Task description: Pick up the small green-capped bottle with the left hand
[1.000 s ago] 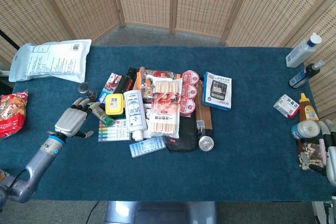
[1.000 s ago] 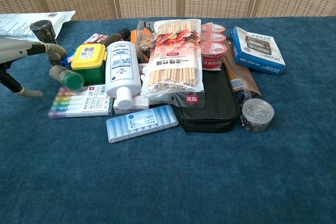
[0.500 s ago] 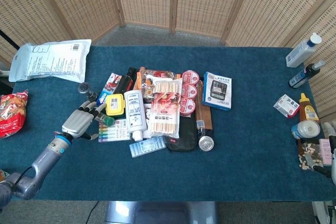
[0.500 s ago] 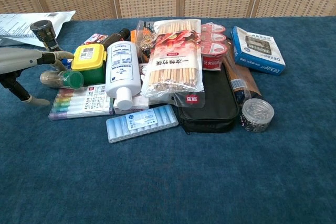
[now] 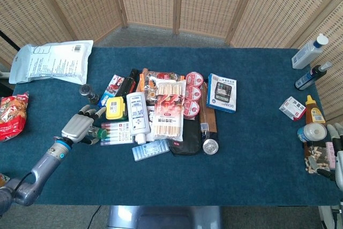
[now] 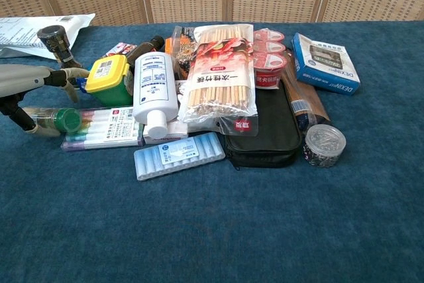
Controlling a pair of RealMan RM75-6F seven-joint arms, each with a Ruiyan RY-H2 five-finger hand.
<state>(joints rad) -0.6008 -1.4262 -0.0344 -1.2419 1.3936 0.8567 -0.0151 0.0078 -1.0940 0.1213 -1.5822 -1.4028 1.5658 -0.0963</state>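
The small green-capped bottle (image 6: 54, 120) lies on its side at the left end of the marker pack (image 6: 109, 128), cap pointing right. In the head view the bottle (image 5: 99, 132) shows just right of my left hand (image 5: 78, 127). My left hand (image 6: 26, 85) hovers over it with fingers spread above and the thumb touching the bottle's base from below; the fingers are not closed around it. At the table's far right edge, my right hand (image 5: 336, 151) stays with fingers apart, holding nothing.
A yellow-lidded box (image 6: 108, 73), a white bottle (image 6: 154, 88) and a chopstick pack (image 6: 220, 77) crowd the bottle's right side. A small dark bottle (image 6: 55, 40) stands behind the hand. A white bag (image 5: 53, 60) and red snack bag (image 5: 10, 114) lie far left.
The green-capped bottle has slid toward the near left, onto the marker pack's end by my left thumb. The yellow-lidded box shifted slightly. My left hand moved a little toward the near edge.
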